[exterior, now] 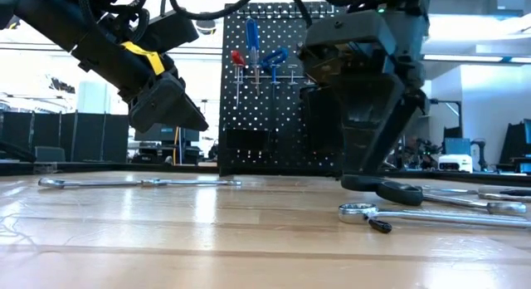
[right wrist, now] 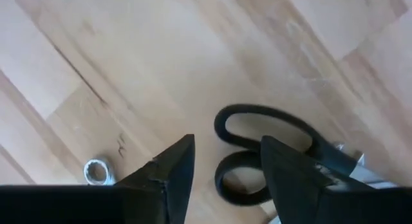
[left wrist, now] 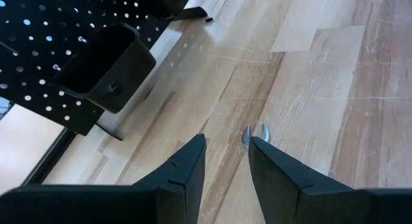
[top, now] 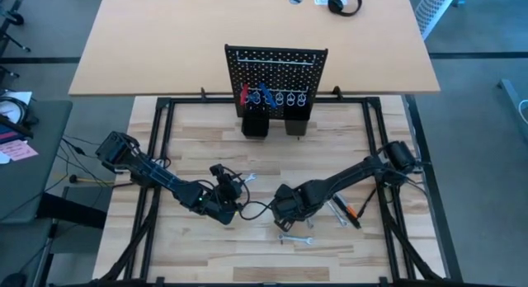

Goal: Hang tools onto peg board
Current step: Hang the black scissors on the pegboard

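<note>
The peg board (top: pixel 276 72) stands upright at the table's far edge, with a red-handled tool (exterior: pixel 237 58) and blue-handled tools (exterior: pixel 251 36) hanging on it and a black cup (left wrist: pixel 106 66) at its base. Black scissors (right wrist: pixel 257 147) lie flat on the table. My right gripper (right wrist: pixel 228 140) points down, open, right over their handle loops. A ring wrench (exterior: pixel 415 213) lies beside them. My left gripper (left wrist: pixel 226 139) hovers open above the table's left middle, with a silver wrench's forked end (left wrist: pixel 255 132) lying just beyond its fingertips. My right gripper comes at the scissors from above, one finger (right wrist: pixel 290 172) covering part of a handle loop (right wrist: pixel 302 137); whether it touches I cannot tell. The scissors lie flat on the table.
More wrenches (top: pixel 337 209) and an orange-and-black tool (top: pixel 355 213) lie under the right arm. A long wrench (exterior: pixel 141 183) rests on the left side. Another wrench (top: pixel 294 237) lies near the front. A black frame rail (top: pixel 157 147) borders the table. Bare wood lies ahead of the peg board.
</note>
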You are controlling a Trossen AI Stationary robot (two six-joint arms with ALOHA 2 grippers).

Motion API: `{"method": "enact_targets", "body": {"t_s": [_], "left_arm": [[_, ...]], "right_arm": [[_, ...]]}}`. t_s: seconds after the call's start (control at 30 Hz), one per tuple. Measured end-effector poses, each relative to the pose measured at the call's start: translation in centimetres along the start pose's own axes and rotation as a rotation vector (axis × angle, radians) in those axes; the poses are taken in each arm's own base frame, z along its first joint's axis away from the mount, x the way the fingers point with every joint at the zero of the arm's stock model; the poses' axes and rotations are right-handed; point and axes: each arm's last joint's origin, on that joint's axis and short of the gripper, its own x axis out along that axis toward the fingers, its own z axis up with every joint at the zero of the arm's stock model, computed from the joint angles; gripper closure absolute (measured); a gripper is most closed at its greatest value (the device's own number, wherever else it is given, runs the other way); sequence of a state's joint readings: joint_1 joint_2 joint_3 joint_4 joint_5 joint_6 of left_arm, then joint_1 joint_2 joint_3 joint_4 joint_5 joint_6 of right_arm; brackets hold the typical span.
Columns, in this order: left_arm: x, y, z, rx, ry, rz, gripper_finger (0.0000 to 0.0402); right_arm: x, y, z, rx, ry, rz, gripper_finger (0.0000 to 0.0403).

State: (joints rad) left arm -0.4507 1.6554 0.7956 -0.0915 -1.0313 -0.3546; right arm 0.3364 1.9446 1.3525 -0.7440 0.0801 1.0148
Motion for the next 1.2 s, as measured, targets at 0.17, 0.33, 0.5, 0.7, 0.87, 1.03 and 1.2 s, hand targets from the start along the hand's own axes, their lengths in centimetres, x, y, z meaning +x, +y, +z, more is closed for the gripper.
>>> {"method": "enact_targets", "body": {"t_s": [0.17, 0.33, 0.5, 0.7, 0.87, 1.03, 1.2], "left_arm": [[0.0, 0.0, 0.0, 0.0, 0.0, 0.0, 0.029], [0.0, 0.0, 0.0, 0.001, 0.0, 0.0, 0.029], [0.0, 0.0, 0.0, 0.0, 0.0, 0.0, 0.029], [0.0, 0.0, 0.0, 0.001, 0.001, 0.0, 0.029], [0.0, 0.0, 0.0, 0.001, 0.0, 0.0, 0.029], [0.0, 0.0, 0.0, 0.0, 0.0, 0.0, 0.029], [0.0, 0.0, 0.0, -0.003, -0.001, -0.001, 0.029]], "right_arm": [[0.5, -0.1, 0.6, -0.017, -0.009, 0.01, 0.0232], [2.0, 0.9, 1.0, -0.091, 0.013, 0.128, 0.0236], [2.3, 2.7, 0.7, -0.352, 0.061, 0.356, 0.0236], [0.6, 2.0, -2.1, -0.437, 0.251, 0.285, 0.0236], [-0.9, 0.9, -3.6, -0.259, 0.271, 0.088, 0.0236], [-1.0, 2.3, -2.8, 0.046, 0.113, 0.155, 0.0237], [-0.9, 3.6, -2.1, 0.181, 0.054, 0.276, 0.0237]]}}
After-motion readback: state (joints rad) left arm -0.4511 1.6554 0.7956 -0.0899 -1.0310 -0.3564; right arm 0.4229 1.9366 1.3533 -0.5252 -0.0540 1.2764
